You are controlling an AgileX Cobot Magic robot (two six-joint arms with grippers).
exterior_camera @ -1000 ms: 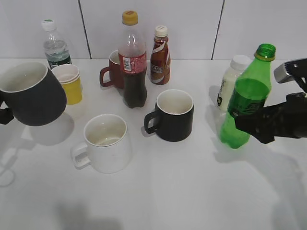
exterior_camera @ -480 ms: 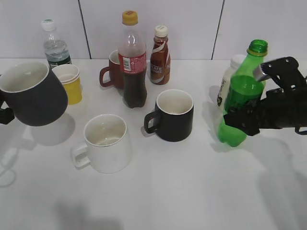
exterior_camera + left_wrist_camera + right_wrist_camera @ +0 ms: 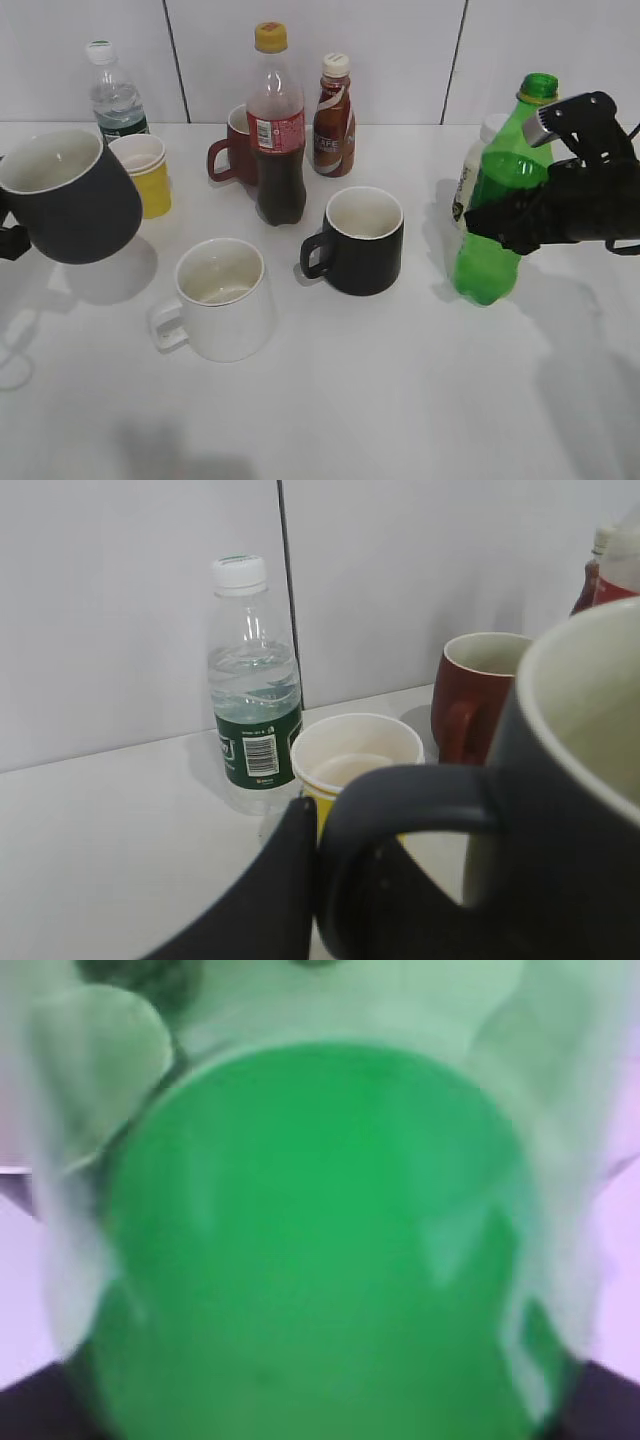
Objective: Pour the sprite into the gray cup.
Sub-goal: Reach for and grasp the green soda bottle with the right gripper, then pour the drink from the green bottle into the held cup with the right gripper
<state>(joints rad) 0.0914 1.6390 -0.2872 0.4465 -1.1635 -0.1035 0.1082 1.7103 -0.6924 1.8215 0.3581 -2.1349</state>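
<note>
A: Where does the pour stand?

B: Not begun, by the look of it. The right hand [image 3: 510, 228] is pinching the sprite [image 3: 497, 205] around its labelled middle, holding it nearly upright with the capped neck leaning slightly away. Its base seems still on the bench [image 3: 400, 400], though that is hard to tell. The right wrist view is filled with blurred green plastic [image 3: 320, 1240].

A: And the gray cup [image 3: 68, 196]?

B: Far to the left of the sprite, past the black mug [image 3: 360, 240] and the white mug [image 3: 218, 297]. The left hand [image 3: 300, 880] grips it by the loop handle; one dark finger shows pressed against the handle in the left wrist view, and the cup [image 3: 560, 800] is held raised and tilted above its shadow.

A: So which step is this?

B: Bringing the two together, likely. The next move calls for closing that wide gap, carrying the bottle across without clipping the black mug, and putting the neck over the cup's rim before tipping.
</note>
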